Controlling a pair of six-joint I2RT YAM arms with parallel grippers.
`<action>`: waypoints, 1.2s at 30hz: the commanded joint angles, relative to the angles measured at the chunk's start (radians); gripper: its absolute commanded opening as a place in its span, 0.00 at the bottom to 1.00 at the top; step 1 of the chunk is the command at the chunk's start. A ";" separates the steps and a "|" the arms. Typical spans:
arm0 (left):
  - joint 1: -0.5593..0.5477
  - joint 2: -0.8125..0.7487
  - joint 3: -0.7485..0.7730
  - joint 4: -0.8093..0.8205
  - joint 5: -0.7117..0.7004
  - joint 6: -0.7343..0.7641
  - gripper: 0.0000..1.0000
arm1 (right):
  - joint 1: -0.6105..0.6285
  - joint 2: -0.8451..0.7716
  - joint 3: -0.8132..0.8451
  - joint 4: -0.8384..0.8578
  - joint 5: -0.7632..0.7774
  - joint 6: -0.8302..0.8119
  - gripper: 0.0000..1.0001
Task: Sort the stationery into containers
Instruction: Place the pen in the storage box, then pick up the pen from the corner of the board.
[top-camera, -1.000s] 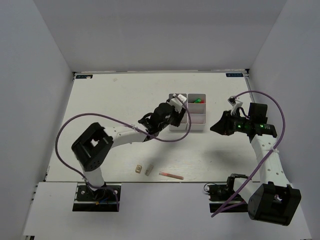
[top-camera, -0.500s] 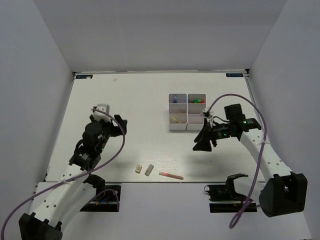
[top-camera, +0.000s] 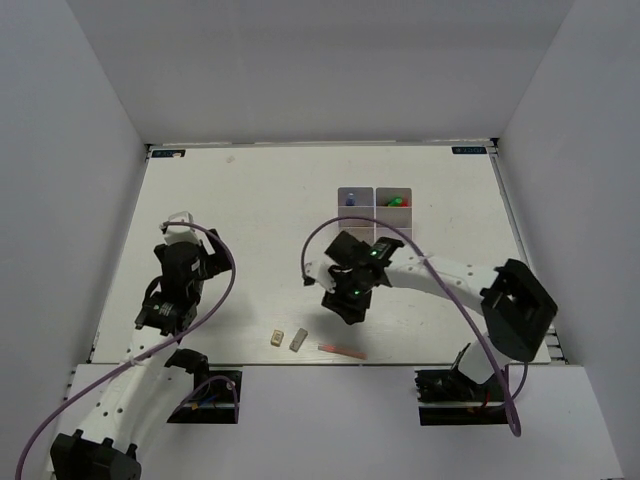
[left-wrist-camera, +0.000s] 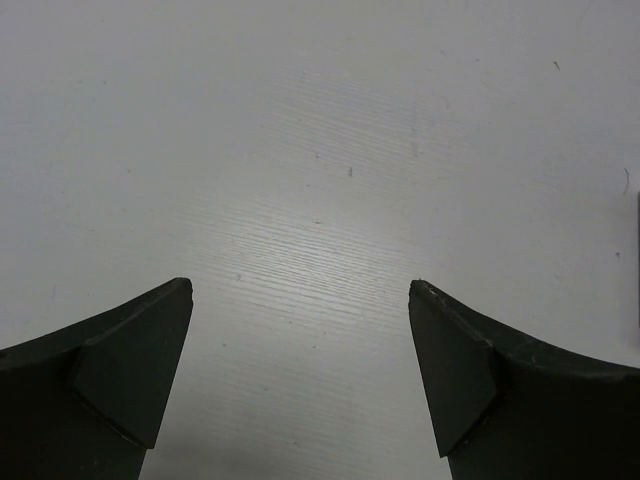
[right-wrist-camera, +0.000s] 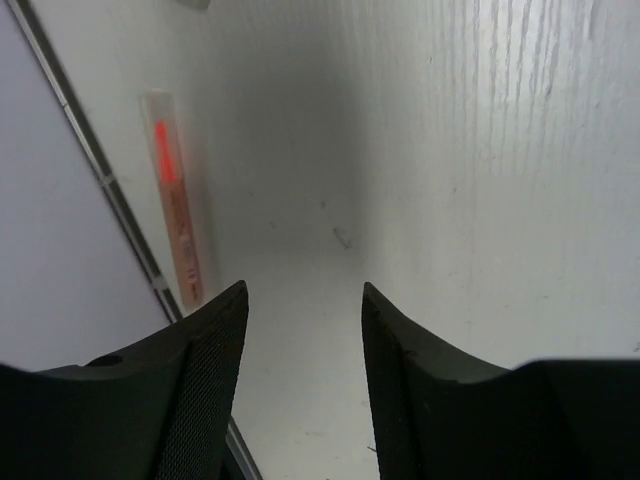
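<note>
The containers, a white divided box, stand at mid table with my right arm crossing their near half. Green and red items and a bluish one lie in the far compartments. A thin pink pen lies near the front edge, with two beige-grey erasers to its left. Just behind the pen, my right gripper hangs open and empty above bare table. Far to the left, my left gripper is wide open over bare table, holding nothing.
The table's front edge strip runs close beside the pink pen. Grey walls close in the table on the left, back and right. A purple cable loops off my right arm in front of the box.
My left arm drew back from the box to the table's left side and its jaws opened. My right arm swung from the box's right side to the front, near the pink pen, jaws opened.
</note>
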 joint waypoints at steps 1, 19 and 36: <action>0.006 -0.028 0.036 -0.036 -0.110 0.003 1.00 | 0.110 0.058 0.092 0.002 0.265 0.113 0.52; 0.006 -0.028 0.030 -0.042 -0.159 0.021 1.00 | 0.313 0.274 0.262 -0.049 0.281 0.182 0.64; 0.006 -0.065 0.029 -0.042 -0.205 0.021 1.00 | 0.420 0.332 0.210 -0.024 0.314 0.219 0.64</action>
